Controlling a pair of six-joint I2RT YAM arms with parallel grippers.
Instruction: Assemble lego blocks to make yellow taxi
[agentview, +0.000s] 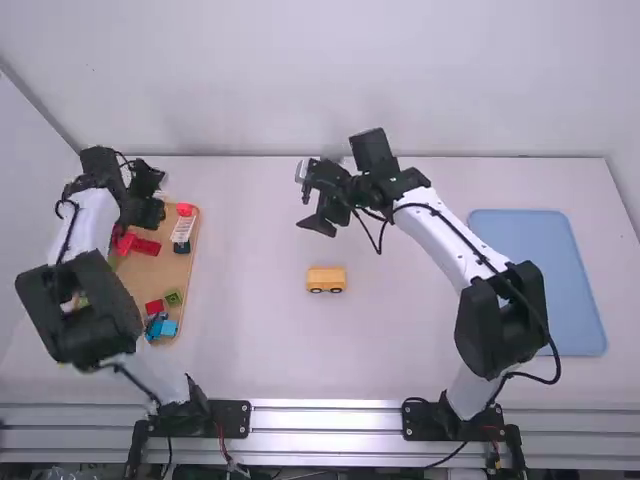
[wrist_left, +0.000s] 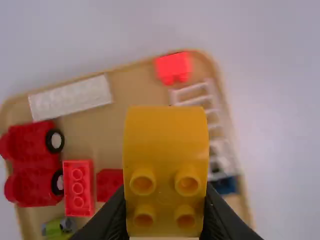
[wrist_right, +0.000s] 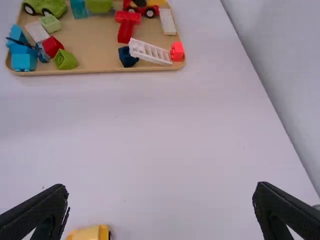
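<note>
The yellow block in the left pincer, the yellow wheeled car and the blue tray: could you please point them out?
Yellow block (wrist_left: 166, 152): left wrist view, smooth face beside the studs.
Wheeled car (agentview: 326, 278): high view, body above wheels.
Blue tray (agentview: 540, 280): high view, bare middle.

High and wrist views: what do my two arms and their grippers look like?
The left arm and right arm match: white links, chunky black joints, and thin black cables looping along them. The left gripper and right gripper are black too, each with two wedge-shaped fingers that taper towards the tip.
</note>
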